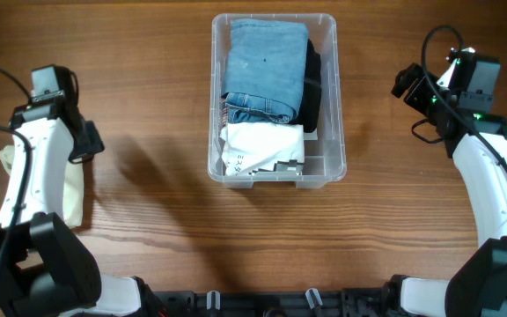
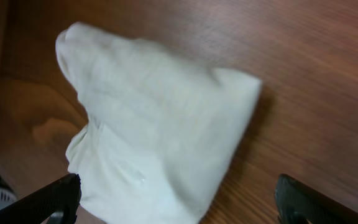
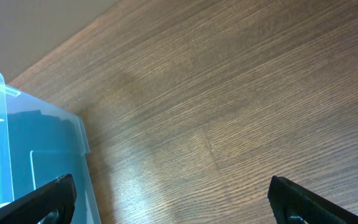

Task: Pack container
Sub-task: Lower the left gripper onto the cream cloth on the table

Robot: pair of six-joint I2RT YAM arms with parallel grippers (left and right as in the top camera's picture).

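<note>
Brown wooden table [image 1: 148,202] fills the room's middle, with one robot arm on each side. The container [image 1: 324,163] sits at the far middle of the table, between the two arms. It is a clear plastic box and it looks nearly full. Folded blue jeans [image 1: 267,62] lie in the back part. A black piece of clothing [image 1: 313,88] is tucked beside them along the right wall. A white piece with dark letters [image 1: 262,145] lies in front of the jeans. A little bare floor shows in the front right corner.

One cream cloth [image 2: 160,124] is not packed yet. It lies in a soft heap at the left edge of the table, well apart from the box. The left gripper [image 2: 176,202] hangs right over it, jaws spread wide and holding nothing. The right gripper [image 3: 173,199] is just beside the box's right wall, over bare wood, jaws also spread wide and empty.

I think the step now is picking up the cream cloth. The left arm would need to go down, pinch a thick fold, lift, and carry it over to the box. It would likely have to sit on top of the other clothes.
</note>
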